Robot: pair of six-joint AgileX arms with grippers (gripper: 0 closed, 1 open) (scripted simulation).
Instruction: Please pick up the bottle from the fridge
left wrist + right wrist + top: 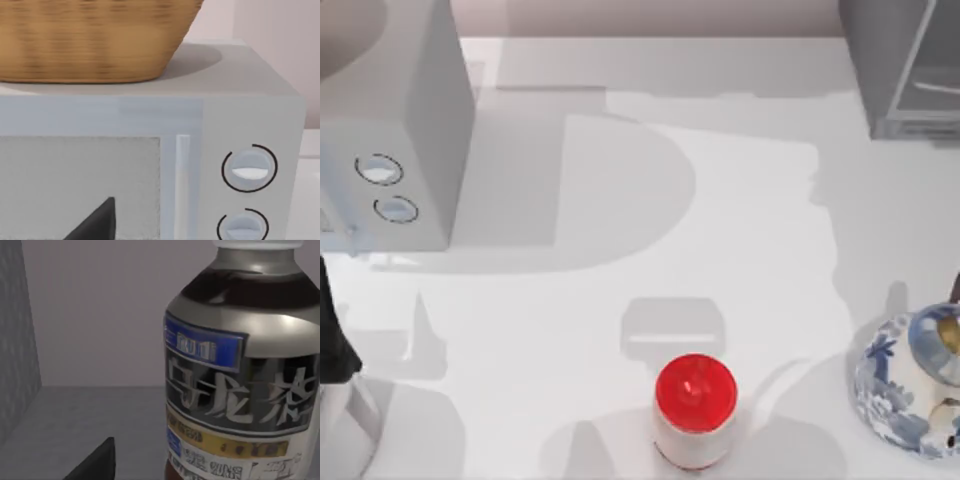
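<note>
The bottle (240, 370) stands upright on the fridge's grey floor (90, 415), very close in the right wrist view. It holds dark liquid and has a white cap and a silver-black label with a blue band, white characters and a yellow strip. A dark part of my right gripper (95, 462) juts in beside the bottle, a little apart from it. From above, the fridge (895, 60) is the dark grey box with a pale-framed clear panel at the table's far right corner. My left arm (332, 335) stays at the left edge, and its gripper (95, 222) faces the dial box.
A lighter grey box with two round dials (395, 120) stands at the far left, with a wicker basket (90, 40) on top. A white container with a red lid (695, 410) sits near the front middle. A blue-and-white teapot (915, 380) is at the front right.
</note>
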